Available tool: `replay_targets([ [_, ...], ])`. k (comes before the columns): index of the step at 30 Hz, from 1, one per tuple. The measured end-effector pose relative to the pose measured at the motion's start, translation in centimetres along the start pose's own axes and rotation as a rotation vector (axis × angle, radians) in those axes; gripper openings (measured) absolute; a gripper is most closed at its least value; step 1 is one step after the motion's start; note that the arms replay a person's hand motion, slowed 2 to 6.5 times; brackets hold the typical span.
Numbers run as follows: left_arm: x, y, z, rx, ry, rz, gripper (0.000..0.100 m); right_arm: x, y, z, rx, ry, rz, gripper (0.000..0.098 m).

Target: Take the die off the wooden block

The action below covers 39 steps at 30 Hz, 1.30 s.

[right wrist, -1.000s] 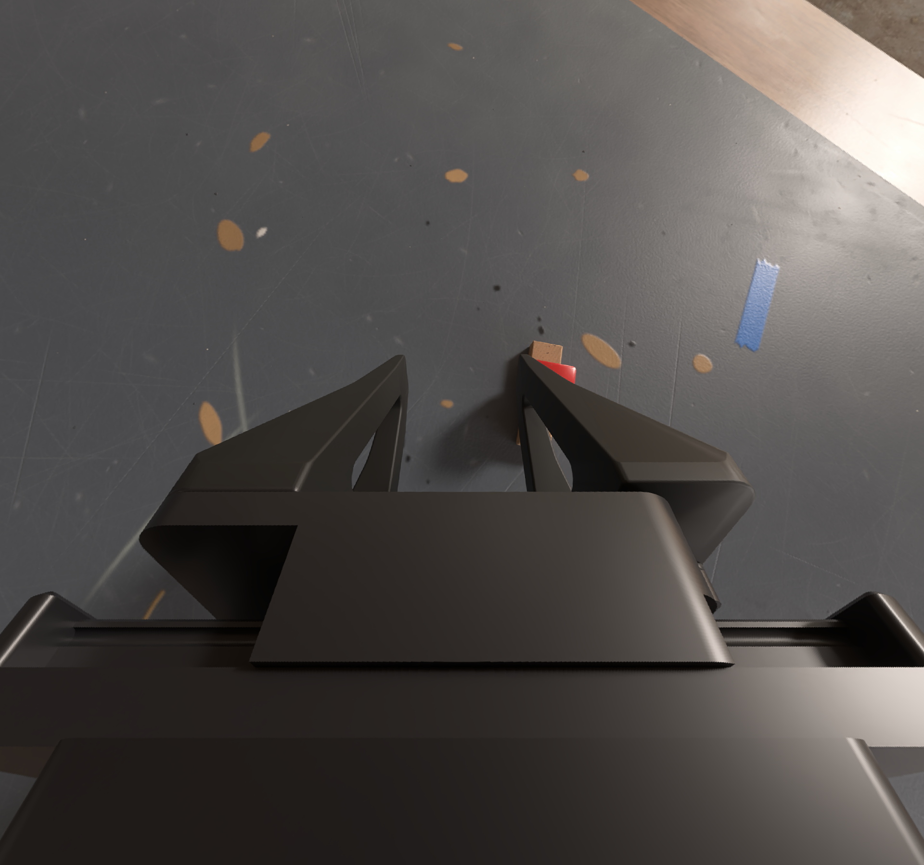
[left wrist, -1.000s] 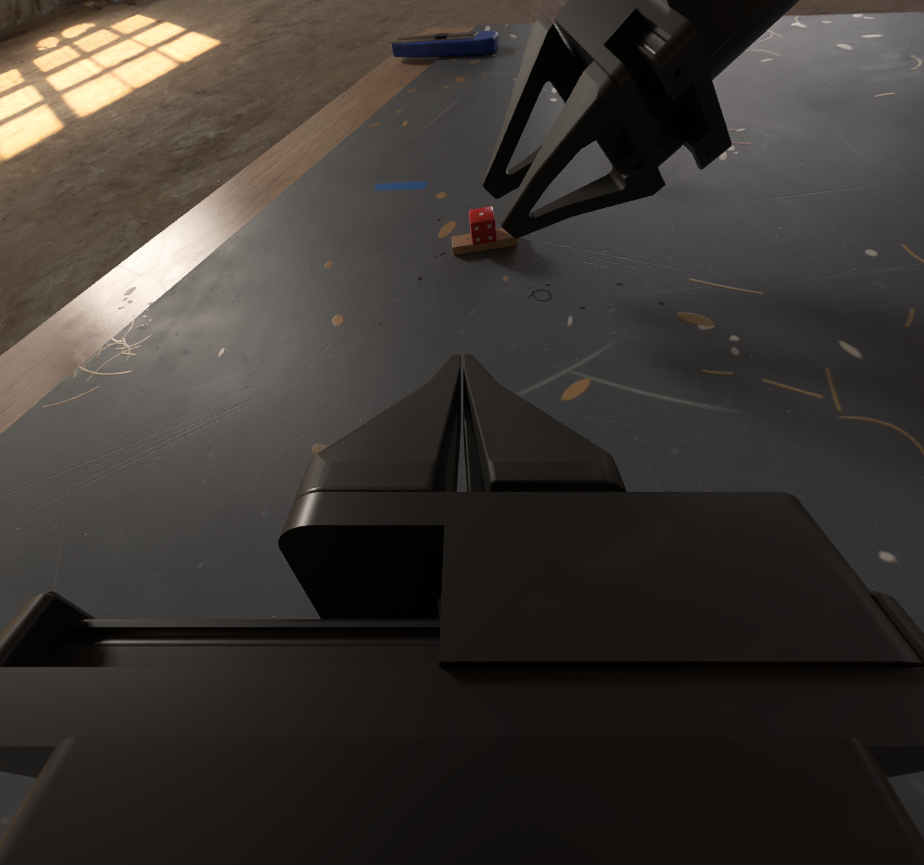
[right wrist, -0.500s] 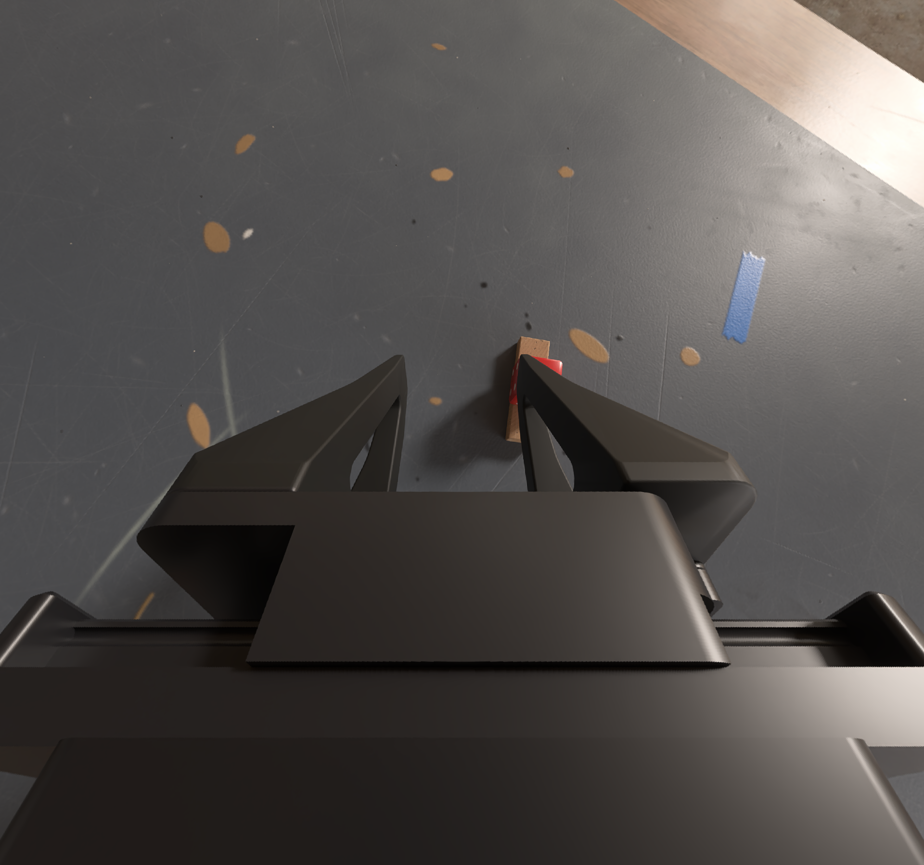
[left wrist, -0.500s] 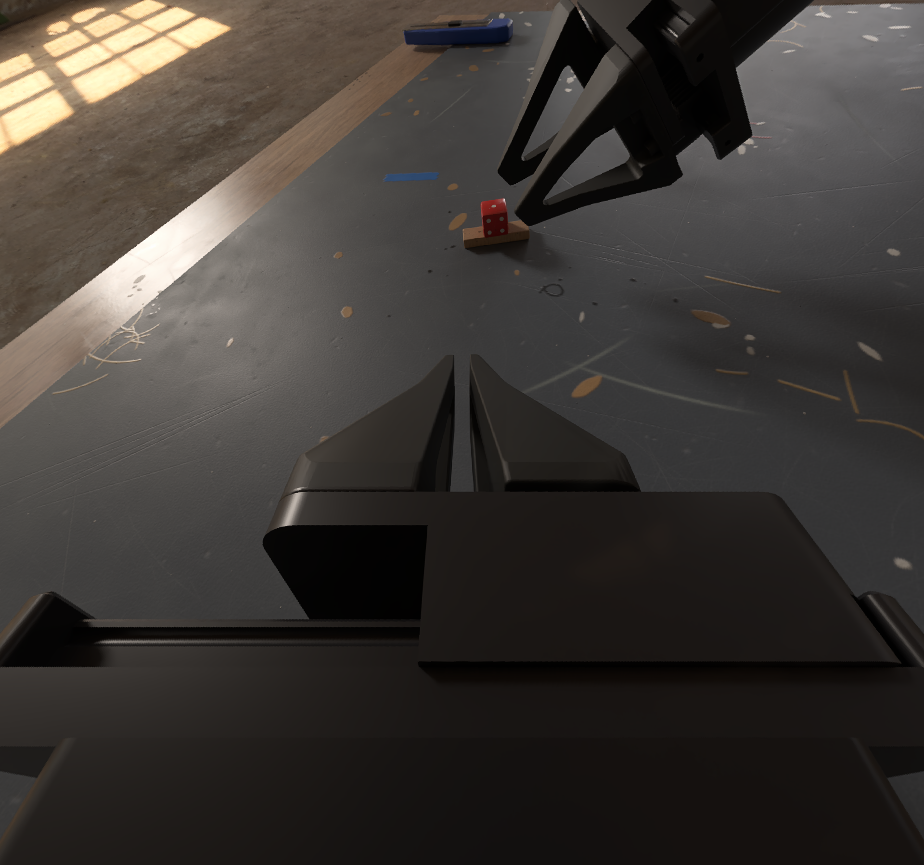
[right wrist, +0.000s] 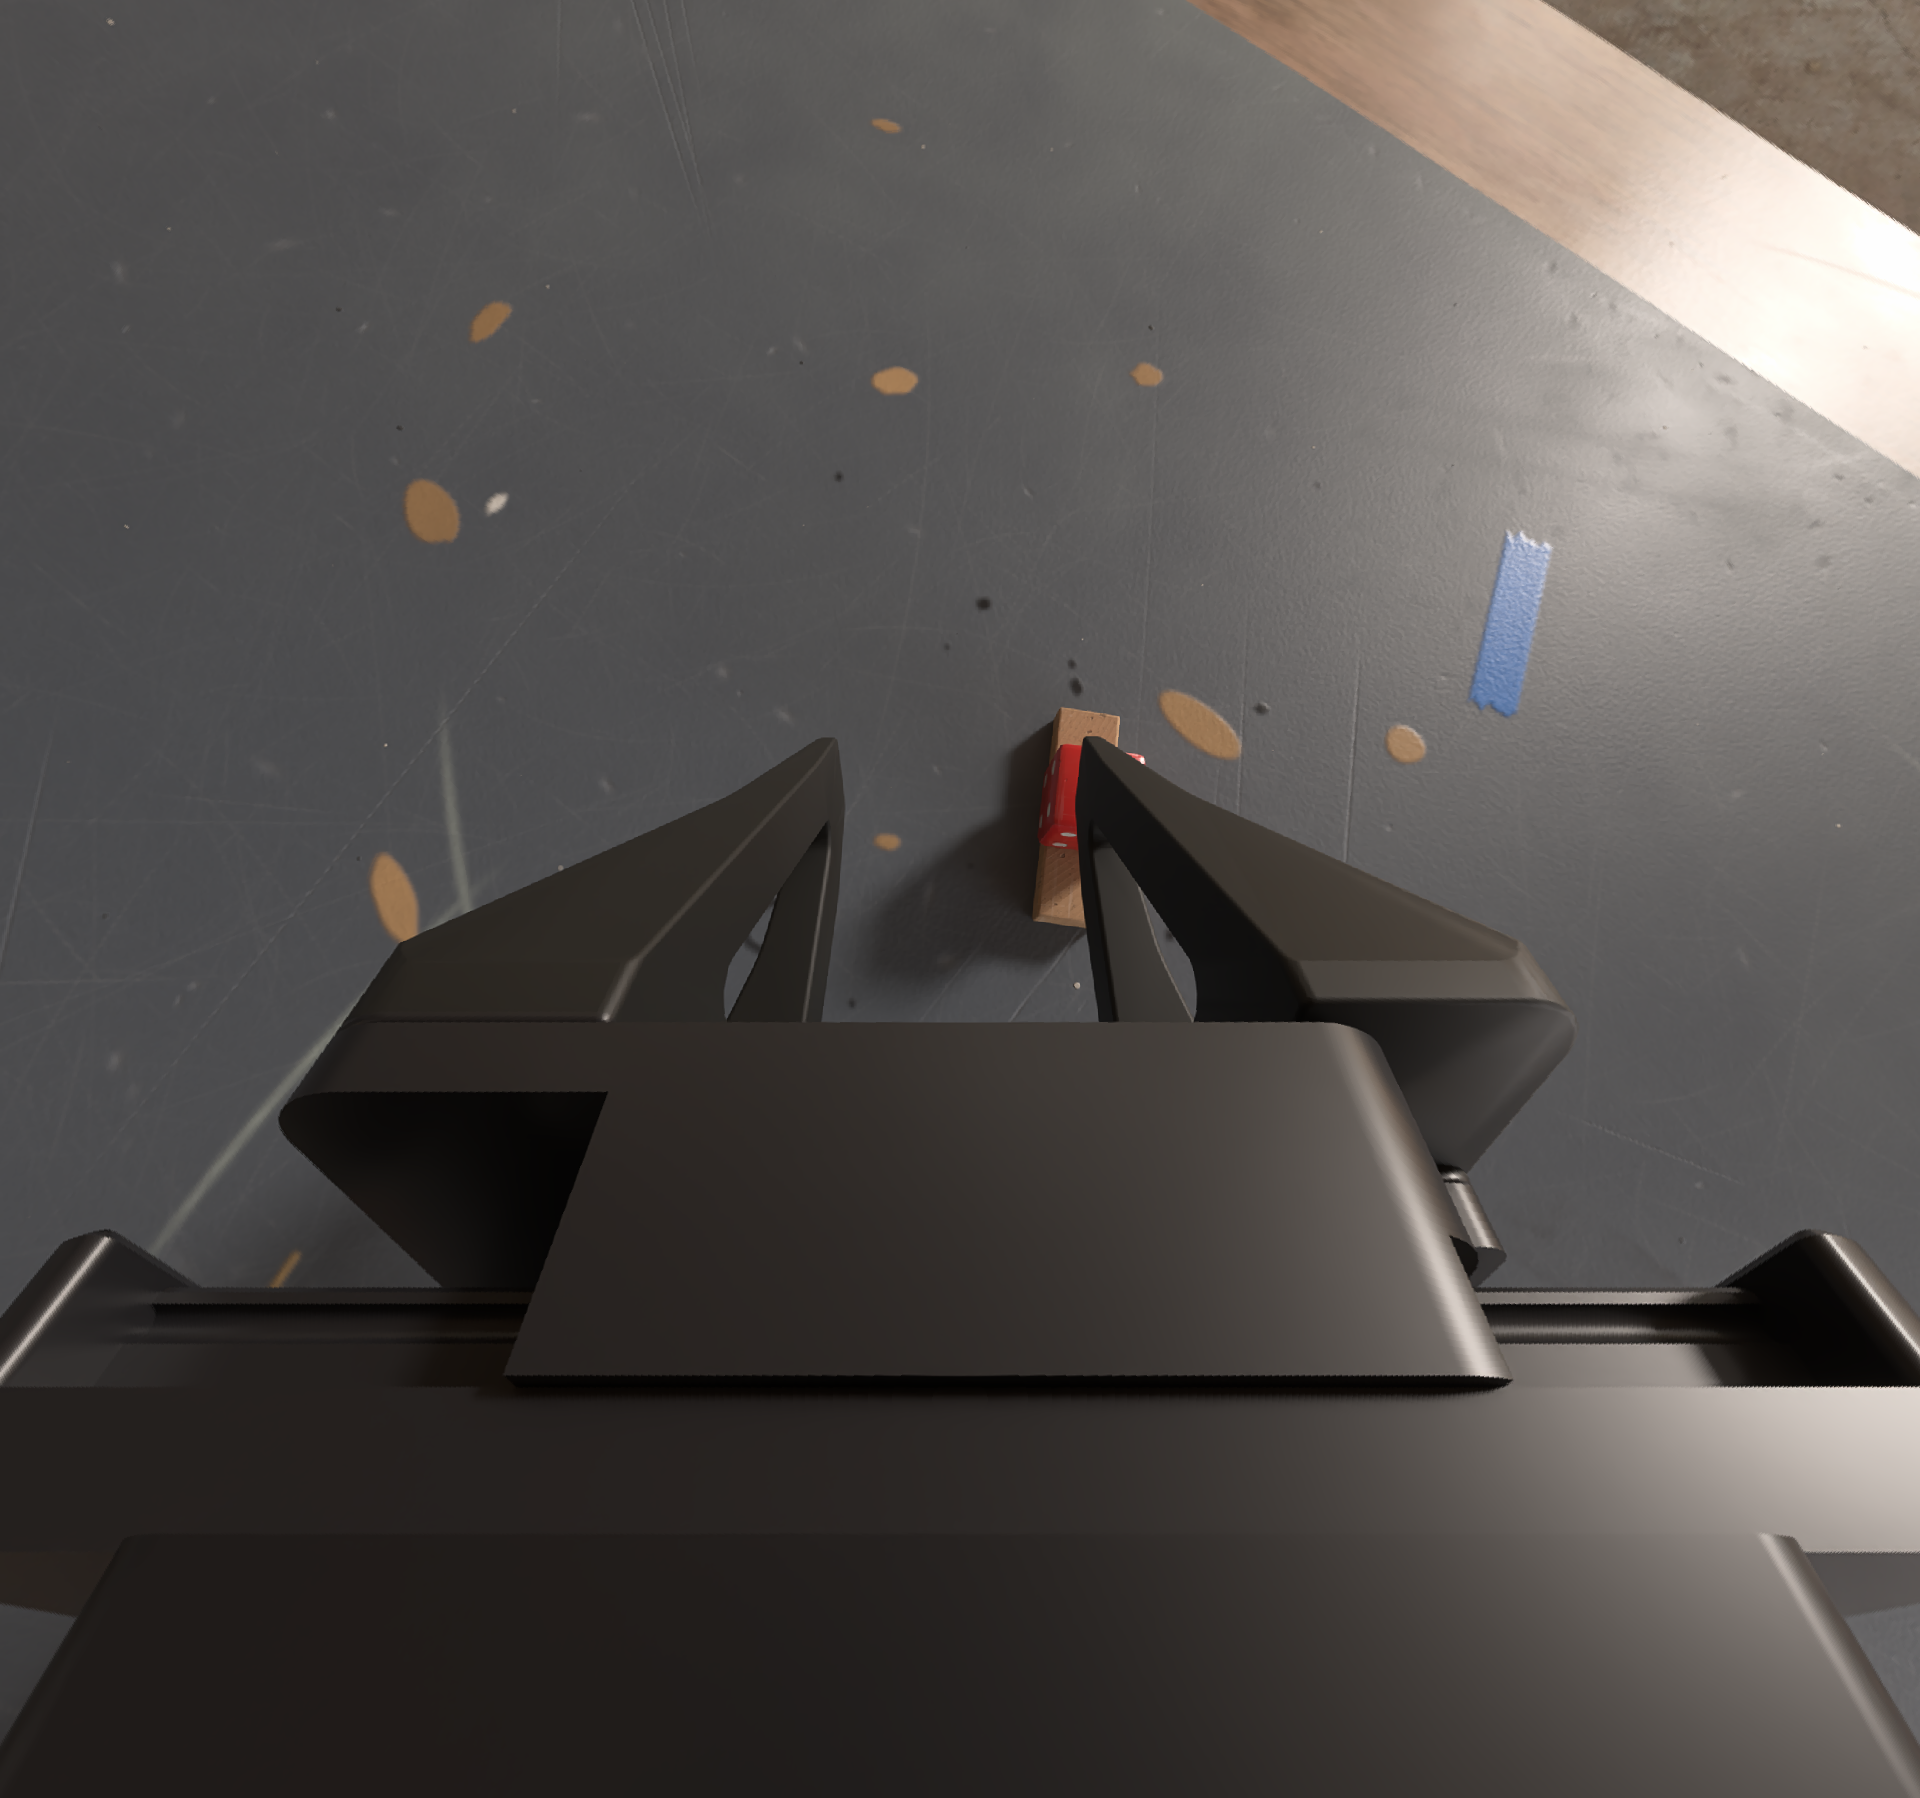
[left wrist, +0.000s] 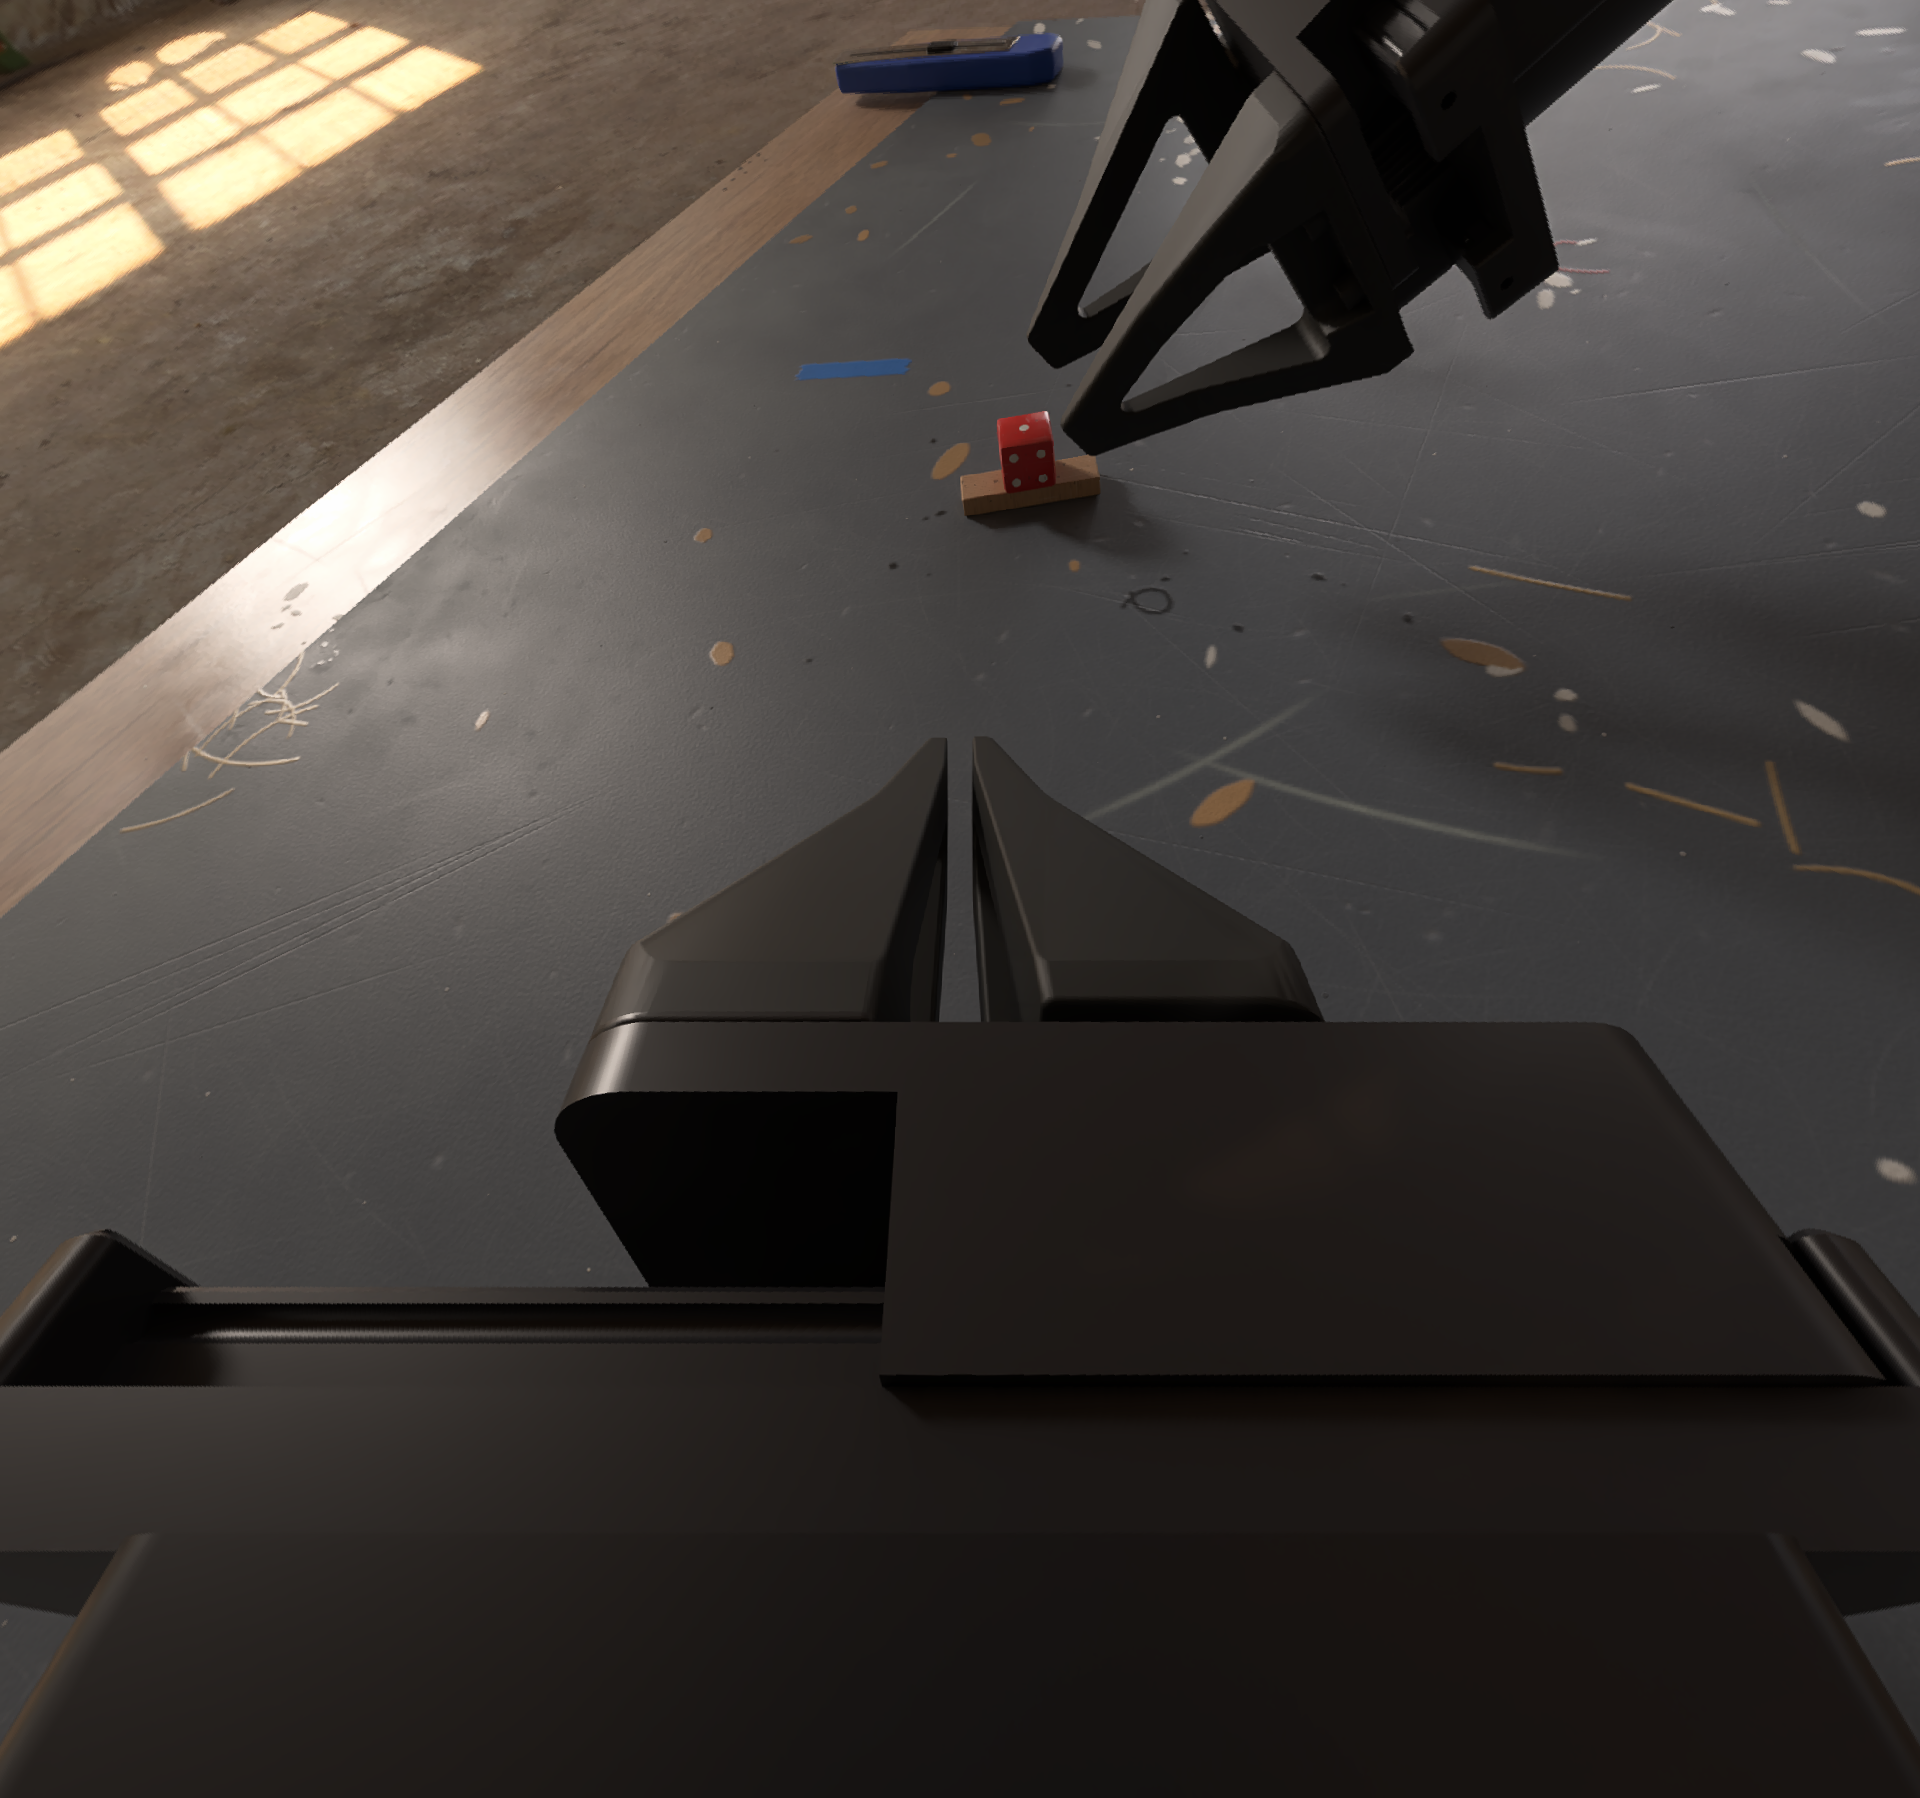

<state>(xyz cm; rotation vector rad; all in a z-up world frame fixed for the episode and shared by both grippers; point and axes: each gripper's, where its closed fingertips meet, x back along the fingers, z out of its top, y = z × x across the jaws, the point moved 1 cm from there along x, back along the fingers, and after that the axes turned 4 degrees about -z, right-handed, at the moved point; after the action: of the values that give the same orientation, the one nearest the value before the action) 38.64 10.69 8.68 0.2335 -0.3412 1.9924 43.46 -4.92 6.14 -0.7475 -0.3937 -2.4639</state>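
Note:
A small red die (left wrist: 1025, 452) with white pips stands on a flat wooden block (left wrist: 1029, 493) on the dark grey tabletop. My right gripper (left wrist: 1065, 395) hangs open just right of and above the die, its nearer fingertip close to the die's top corner. In the right wrist view the right gripper (right wrist: 958, 746) is open. The die (right wrist: 1060, 803) and block (right wrist: 1060, 886) lie by the inner side of the right-hand finger, which hides part of both. My left gripper (left wrist: 961, 751) is shut but for a thin slit, empty, well short of the block.
A blue tool (left wrist: 951, 65) lies at the table's far end. A strip of blue tape (left wrist: 854, 368) is stuck on the mat beyond the block and also shows in the right wrist view (right wrist: 1512, 621). The table's wooden border (left wrist: 312, 553) runs along the left, with floor beyond.
The right gripper has shifted so that more of the die and block shows inside its right-hand finger. The left gripper's fingers have parted by a thin slit.

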Motion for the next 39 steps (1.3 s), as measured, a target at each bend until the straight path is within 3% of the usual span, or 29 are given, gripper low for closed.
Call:
replay_targets([
  [16,-0.1,0.2,-0.1,-0.016,-0.007,-0.004,0.001,0.6,0.5,0.9,-0.042,0.065,-0.022,0.0479],
  [39,-0.2,0.2,-0.1,-0.022,-0.006,-0.005,0.001,0.6,1.2,0.4,-0.043,0.042,-0.064,0.0506],
])
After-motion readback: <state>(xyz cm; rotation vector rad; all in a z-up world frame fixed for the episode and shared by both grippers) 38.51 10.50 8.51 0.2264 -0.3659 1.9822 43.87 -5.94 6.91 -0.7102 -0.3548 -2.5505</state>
